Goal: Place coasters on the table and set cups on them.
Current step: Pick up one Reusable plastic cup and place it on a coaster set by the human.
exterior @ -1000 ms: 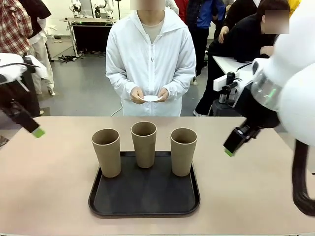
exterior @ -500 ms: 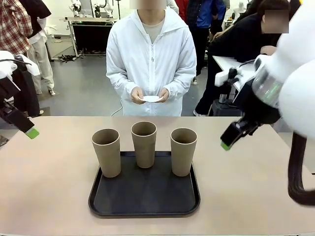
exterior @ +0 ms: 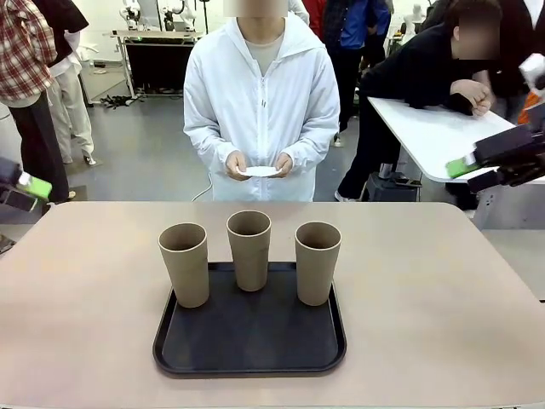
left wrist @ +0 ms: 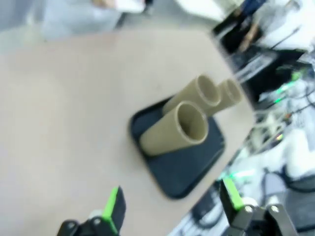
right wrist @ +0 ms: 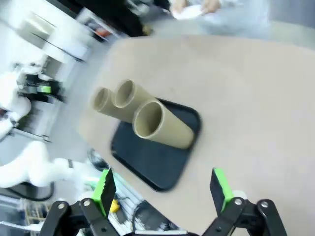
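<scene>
Now left jaws and right jaws gape wide, empty, the cups upright on a black tray well beyond them.

Three cups stand upright in a row on a tray, the middle one slightly behind the others, the tray resting mid-table toward the near edge, while a coaster is being held beyond the far edge in the person's hands.
</scene>
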Controlling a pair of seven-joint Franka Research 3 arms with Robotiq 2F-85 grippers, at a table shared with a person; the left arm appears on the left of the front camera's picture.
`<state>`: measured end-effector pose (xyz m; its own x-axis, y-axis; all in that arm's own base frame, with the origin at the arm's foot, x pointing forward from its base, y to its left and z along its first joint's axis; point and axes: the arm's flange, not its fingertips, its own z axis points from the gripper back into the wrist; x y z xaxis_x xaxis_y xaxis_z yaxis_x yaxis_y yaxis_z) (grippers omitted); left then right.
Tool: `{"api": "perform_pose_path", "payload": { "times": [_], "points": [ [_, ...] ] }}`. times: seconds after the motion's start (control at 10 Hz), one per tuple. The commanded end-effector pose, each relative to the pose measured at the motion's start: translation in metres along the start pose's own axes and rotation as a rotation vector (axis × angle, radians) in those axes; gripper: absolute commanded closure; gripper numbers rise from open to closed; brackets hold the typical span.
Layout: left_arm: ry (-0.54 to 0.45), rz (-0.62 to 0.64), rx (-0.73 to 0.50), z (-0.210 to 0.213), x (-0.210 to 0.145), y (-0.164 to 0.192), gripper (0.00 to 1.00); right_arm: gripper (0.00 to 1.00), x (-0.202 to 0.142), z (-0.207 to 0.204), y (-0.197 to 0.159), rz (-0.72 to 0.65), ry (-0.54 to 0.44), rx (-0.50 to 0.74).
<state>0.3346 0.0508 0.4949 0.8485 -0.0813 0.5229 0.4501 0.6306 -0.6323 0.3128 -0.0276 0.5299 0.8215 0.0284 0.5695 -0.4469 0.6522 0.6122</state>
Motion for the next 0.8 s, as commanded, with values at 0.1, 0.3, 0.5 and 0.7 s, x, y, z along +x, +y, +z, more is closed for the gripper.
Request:
{"api": "perform_pose_path", "payload": {
  "times": [0.1, 0.3, 0.5, 0.7],
  "points": [
    [-0.210, 0.230, -0.393, 0.005, 0.006, 0.032, 0.00, 0.00, -0.108, -0.051, -0.056, -0.117, 0.052, 0.261],
    [-0.257, 0.293, -0.378, 0.019, -0.005, 0.033, 0.00, 0.00, -0.122, -0.046, -0.065, -0.115, 0.050, 0.298],
    [-0.181, 0.306, -0.334, 0.022, -0.008, 0.027, 0.00, 0.00, -0.133, -0.030, -0.064, -0.117, 0.051, 0.283],
    [-0.116, 0.314, -0.322, 0.029, -0.007, 0.030, 0.00, 0.00, -0.138, -0.022, -0.056, -0.115, 0.041, 0.269]
  ]
}}
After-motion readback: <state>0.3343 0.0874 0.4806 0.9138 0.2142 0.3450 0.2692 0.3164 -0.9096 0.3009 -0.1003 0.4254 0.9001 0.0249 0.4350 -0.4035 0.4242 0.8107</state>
